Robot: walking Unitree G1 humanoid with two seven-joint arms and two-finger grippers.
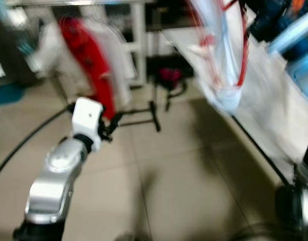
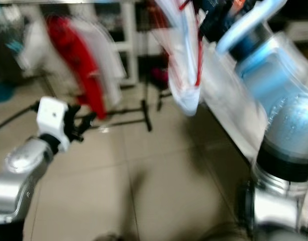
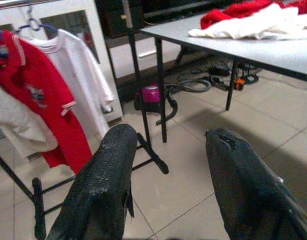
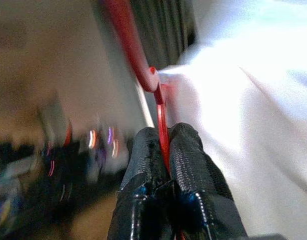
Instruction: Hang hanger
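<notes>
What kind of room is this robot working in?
Probably a laundry or clothes-sorting corner of a home: shirts hang on a garment rack, a red shirt among them, and more clothes lie piled on a table over the tiled floor.

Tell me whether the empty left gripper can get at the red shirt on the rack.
Probably yes: the left gripper is open, aimed toward the red shirt, with bare tiled floor between.

Rack [image 3: 143, 125] ahead; table [image 3: 253, 47] alongside

I can read no text, label, brand or number anywhere; the emblem on the red shirt [image 3: 36, 95], upper left, is too blurred for me.
</notes>
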